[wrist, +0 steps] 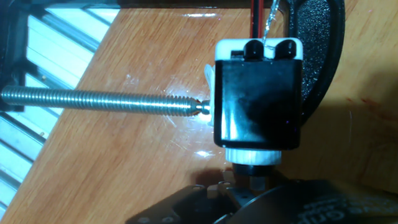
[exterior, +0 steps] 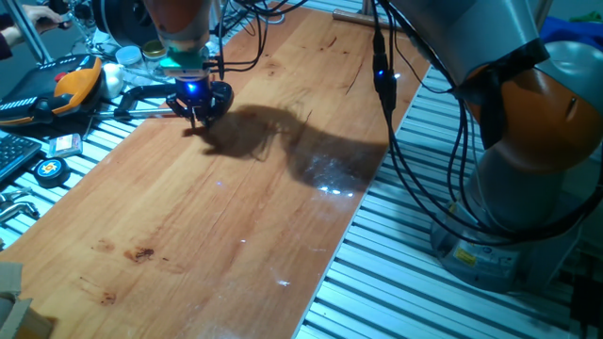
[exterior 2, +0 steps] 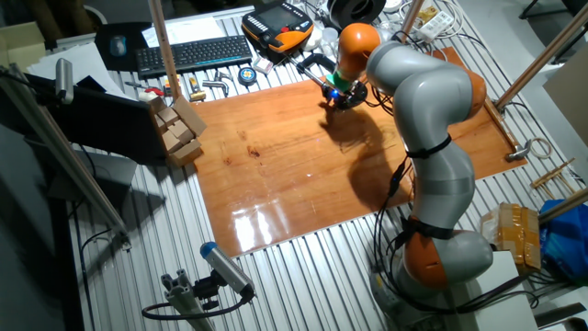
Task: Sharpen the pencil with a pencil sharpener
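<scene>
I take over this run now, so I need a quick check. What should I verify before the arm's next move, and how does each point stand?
1. Tool is over the sharpener: ok.
2. Sharpener sits on the wooden board: ok.
3. Threaded screw lies level, pointing at the sharpener's side: ok.
4. Pencil in sight: not ok, none visible.
5. Tool open or shut: cannot tell.
6. Cables hang away from the tool: ok.

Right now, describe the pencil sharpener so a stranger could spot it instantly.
Find the wooden board, then its far edge beside the tool clutter. Under the pincer sits the pencil sharpener: a small black rounded block with white ends, a threaded metal screw jutting sideways, unlike the orange-and-black tool nearby.
</scene>
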Action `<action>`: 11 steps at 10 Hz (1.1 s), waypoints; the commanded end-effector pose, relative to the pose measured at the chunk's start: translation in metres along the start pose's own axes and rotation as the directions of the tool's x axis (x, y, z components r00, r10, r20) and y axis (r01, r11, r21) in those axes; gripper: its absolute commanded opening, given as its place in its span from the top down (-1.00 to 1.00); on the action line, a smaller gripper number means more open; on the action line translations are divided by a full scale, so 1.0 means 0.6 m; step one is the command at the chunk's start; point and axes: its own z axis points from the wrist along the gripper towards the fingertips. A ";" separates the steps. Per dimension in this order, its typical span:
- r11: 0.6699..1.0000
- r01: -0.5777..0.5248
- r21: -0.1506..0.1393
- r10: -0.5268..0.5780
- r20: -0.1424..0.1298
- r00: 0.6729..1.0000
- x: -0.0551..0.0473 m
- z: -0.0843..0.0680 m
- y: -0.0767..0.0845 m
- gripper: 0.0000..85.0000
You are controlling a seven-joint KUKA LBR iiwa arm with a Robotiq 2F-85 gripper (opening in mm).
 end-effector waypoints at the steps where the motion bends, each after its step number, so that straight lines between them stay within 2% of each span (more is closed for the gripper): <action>1: 1.000 0.001 0.000 -0.001 0.000 1.000 0.000 0.000 0.001 0.60; 7: 1.000 0.007 0.009 -0.007 0.005 1.000 0.002 -0.004 0.008 0.60; 8: 1.000 0.005 0.011 -0.005 0.006 1.000 0.002 -0.004 0.009 0.20; 9: 1.000 0.004 0.013 -0.004 0.008 1.000 0.001 -0.005 0.011 0.20; 10: 1.000 0.004 0.013 -0.004 0.008 1.000 0.000 -0.006 0.012 0.60; 11: 1.000 0.004 0.011 -0.004 0.006 1.000 0.000 -0.005 0.012 0.60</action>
